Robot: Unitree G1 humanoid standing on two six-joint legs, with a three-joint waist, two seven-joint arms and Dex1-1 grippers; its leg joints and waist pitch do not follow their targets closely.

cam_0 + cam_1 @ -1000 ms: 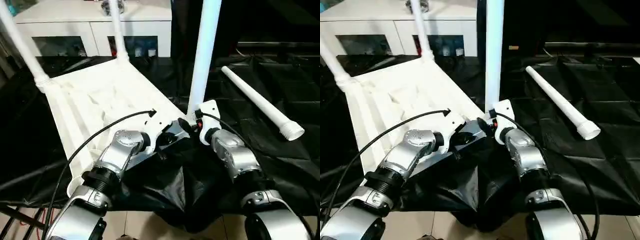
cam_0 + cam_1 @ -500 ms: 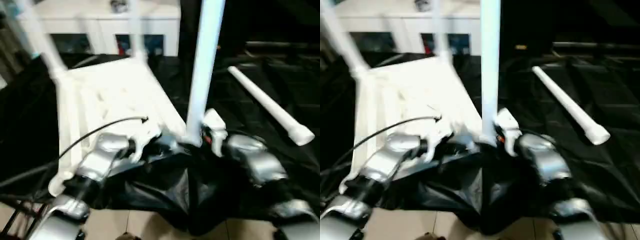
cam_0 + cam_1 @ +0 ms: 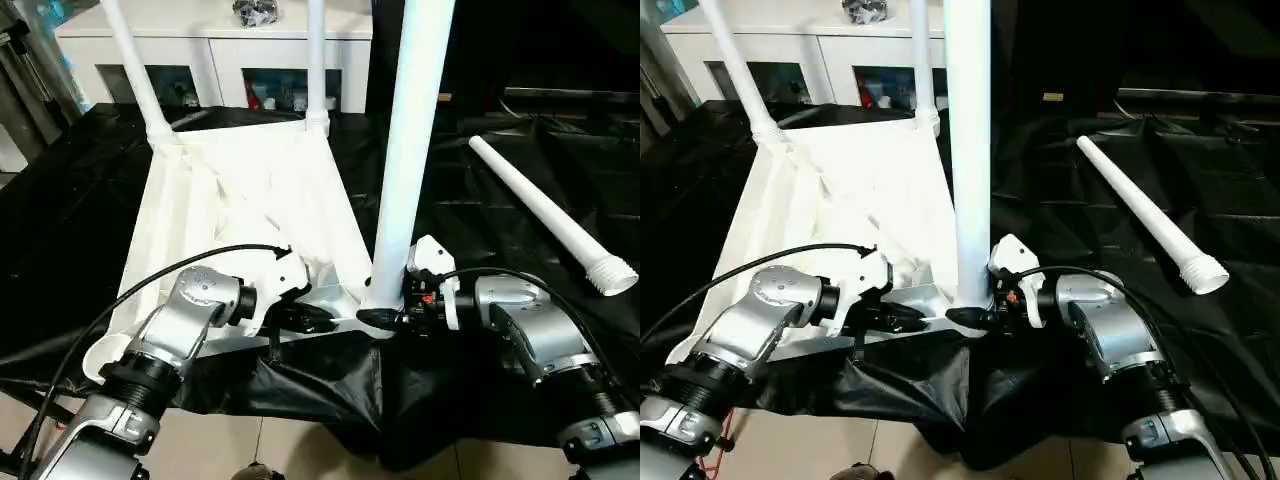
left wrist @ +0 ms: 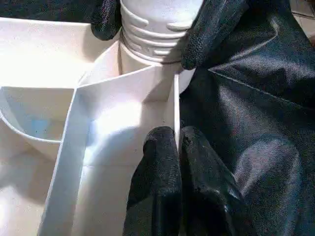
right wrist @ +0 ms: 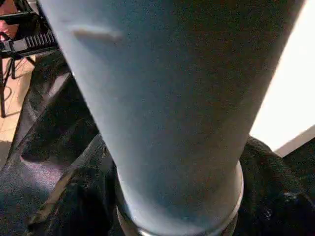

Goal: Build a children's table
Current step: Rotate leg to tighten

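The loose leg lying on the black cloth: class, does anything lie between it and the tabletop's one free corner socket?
Partly. The loose leg lies at the robot's right; the free socket is the near left corner. Between them stand the upright leg and both grippers, right and left.

Upright leg (image 3: 410, 150), top cut off.

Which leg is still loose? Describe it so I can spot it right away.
Start at the white tabletop lying underside up on the black-draped work table. Look to its right, past the upright leg held by the right gripper. The loose leg lies flat on the black cloth, alone, while the others stand upright.
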